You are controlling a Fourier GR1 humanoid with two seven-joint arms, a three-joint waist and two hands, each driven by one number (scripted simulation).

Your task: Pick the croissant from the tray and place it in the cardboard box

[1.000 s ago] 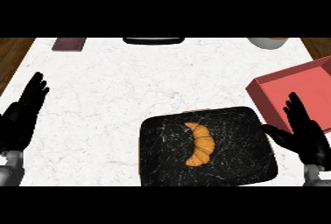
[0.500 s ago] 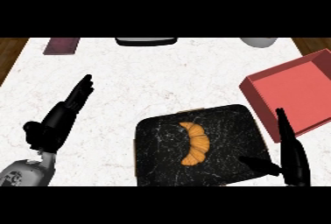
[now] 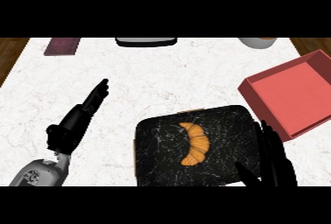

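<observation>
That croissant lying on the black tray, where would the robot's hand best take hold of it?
Probably the thick middle of the croissant, coming from above on its right, where the right hand is, open at the tray's right edge. The croissant lies flat, its tips tapering thin toward the top and bottom of the view, so fingers and thumb would close across its width.

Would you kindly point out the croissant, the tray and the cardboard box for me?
croissant (image 3: 196,143): head view, middle of its curved body.
tray (image 3: 158,164): head view, bare black surface left of the croissant.
cardboard box (image 3: 294,94): head view, red inner floor.

Black marbled tray (image 3: 161,170), white marble counter (image 3: 161,78)
</observation>
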